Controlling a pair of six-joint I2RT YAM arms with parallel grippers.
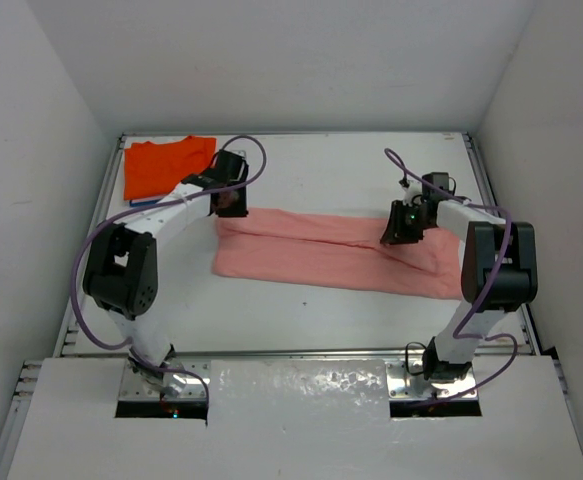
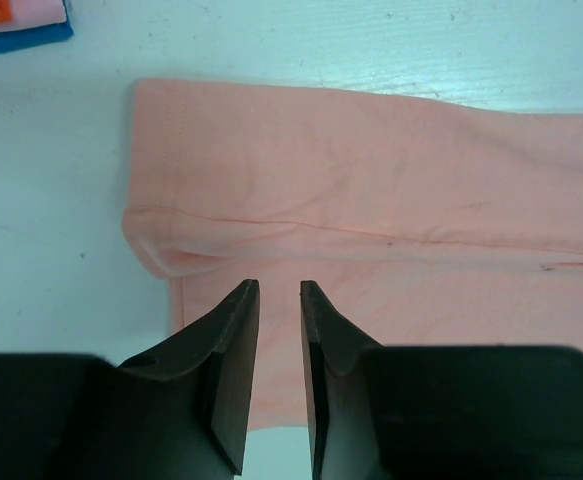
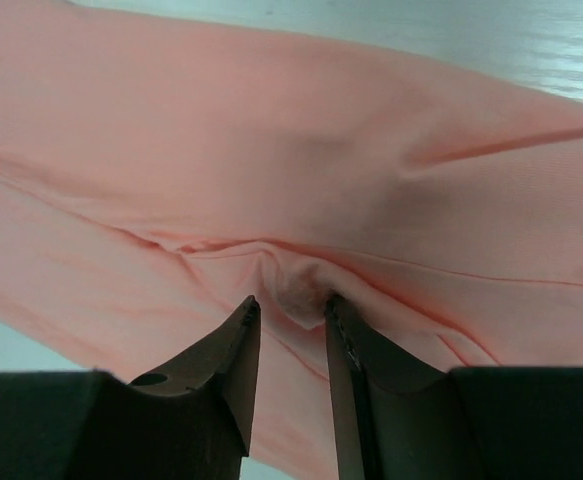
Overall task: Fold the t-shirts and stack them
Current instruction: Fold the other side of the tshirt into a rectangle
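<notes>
Top external view, largest first. Shows a white table [image 1: 321,160] walled on three sides, with all items on it.

Across the middle of the table: the pale pink t-shirt [image 1: 321,255], folded into a long band running left to right, flat at its left end and creased toward the right.

In the far left corner: the orange t-shirt [image 1: 161,165], folded and well apart from the pink band.

At the near edge of the orange one: the blue t-shirt [image 2: 21,38], visible only as a thin strip.

As to the left jaws: stand over the left end of the pink band, parted by a narrow gap, cloth flat beneath, nothing pinched.

As to the right jaws: bear down on the right part of the band, closing on a small pucker [image 3: 296,290] of pink cloth gathered between the tips.
</notes>
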